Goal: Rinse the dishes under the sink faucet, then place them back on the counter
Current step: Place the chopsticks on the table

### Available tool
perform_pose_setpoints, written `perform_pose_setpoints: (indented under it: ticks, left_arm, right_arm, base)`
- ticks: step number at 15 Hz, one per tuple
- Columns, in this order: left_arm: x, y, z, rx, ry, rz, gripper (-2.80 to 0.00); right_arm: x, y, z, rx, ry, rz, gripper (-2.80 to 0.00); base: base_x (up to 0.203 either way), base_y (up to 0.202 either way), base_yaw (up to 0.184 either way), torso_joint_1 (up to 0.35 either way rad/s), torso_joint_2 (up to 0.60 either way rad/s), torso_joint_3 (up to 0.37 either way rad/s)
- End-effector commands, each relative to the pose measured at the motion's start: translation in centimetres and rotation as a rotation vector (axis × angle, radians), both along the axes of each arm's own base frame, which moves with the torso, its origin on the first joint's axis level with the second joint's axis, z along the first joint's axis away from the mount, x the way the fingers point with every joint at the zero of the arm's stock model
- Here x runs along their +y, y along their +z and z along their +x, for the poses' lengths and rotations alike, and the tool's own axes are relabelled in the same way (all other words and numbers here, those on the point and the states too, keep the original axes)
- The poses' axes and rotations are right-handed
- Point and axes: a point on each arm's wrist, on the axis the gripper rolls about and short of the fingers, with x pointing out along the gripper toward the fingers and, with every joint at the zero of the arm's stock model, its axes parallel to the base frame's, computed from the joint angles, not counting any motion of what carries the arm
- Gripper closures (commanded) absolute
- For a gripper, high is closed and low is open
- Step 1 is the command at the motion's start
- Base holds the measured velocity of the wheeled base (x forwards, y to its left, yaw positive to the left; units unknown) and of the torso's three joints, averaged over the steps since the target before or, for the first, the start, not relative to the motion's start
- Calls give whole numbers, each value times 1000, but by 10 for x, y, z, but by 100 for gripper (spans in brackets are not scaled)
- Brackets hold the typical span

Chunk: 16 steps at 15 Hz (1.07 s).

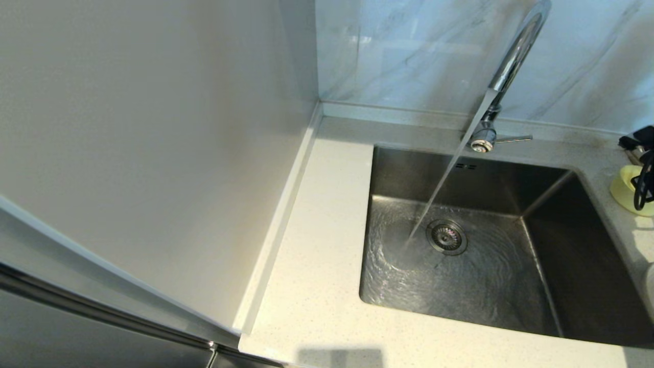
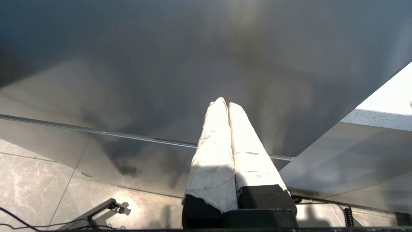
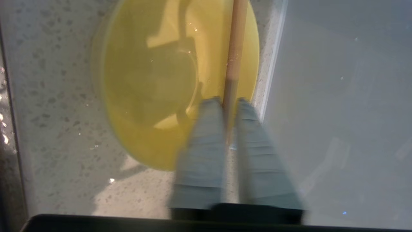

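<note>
Water runs from the sink faucet (image 1: 516,56) into the sink (image 1: 552,266) and swirls round the drain, with no dish under the stream. The yellow bowl (image 1: 626,189) sits on the worktop (image 1: 317,286) to the right of the basin, close to the raised back edge, and the wrist view shows water beads on its inside, so it looks rinsed and set back down. The right gripper (image 3: 230,103) hovers right over the bowl's rim; its jaws stand narrowly apart with a thin wooden stick in the gap between them, and whether they clamp it or have just let go is hard to judge. The left gripper (image 2: 225,103) hangs parked above worktop height, jaws pressed together and empty. A sliver of a white dish (image 1: 650,286) shows at the head view's right edge; judging by that, at least one more piece may be left to rinse, and the tap is yet to be turned off
</note>
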Motion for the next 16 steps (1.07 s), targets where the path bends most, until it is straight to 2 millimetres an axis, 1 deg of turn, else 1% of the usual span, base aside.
perform_pose_setpoints:
  ticks: [1, 4, 9, 13, 16]
  left_arm:
    - [0, 0, 0, -1, 0, -1, 0]
    - [0, 0, 0, 0, 0, -1, 0]
    - [0, 0, 0, 0, 0, -1, 0]
    - [0, 0, 0, 0, 0, -1, 0]
    - [0, 0, 0, 0, 0, -1, 0]
  right_arm:
    - [0, 0, 0, -1, -1, -2, -280]
    - [0, 2, -1, -19, -11, 7, -280]
    - [5, 16, -11, -53, -13, 5, -280]
    - [14, 32, -26, -98, -7, 12, -280]
    - [23, 46, -43, -138, 17, 30, -280]
  base:
    - [0, 0, 0, 0, 0, 0]
    - [0, 0, 0, 0, 0, 0]
    - [0, 0, 0, 0, 0, 0]
    - [0, 0, 0, 0, 0, 0]
    - [0, 0, 0, 0, 0, 0]
